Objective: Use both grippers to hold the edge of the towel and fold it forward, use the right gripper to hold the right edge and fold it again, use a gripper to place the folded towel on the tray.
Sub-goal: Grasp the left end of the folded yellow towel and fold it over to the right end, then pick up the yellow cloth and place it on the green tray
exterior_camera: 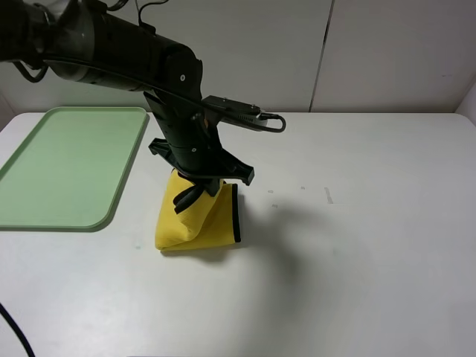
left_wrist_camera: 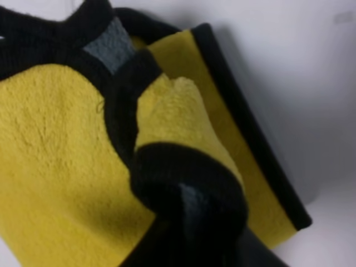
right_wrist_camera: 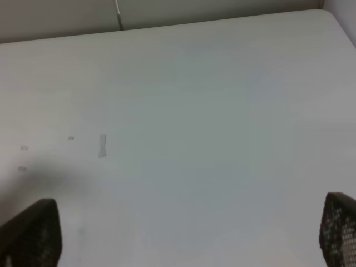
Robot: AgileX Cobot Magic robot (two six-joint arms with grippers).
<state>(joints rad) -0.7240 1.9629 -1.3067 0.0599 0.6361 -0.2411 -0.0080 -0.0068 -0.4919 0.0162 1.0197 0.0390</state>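
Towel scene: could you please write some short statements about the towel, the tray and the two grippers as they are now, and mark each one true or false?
1. The left gripper is shut on the towel. True.
2. The towel lies on the tray. False: it is to the right of the tray and apart from it, with its lower part seemingly resting on the table.
3. The right gripper is open above bare table. True.
4. The towel is spread flat in one layer. False: it is folded and drawn up into a peak under the left gripper.
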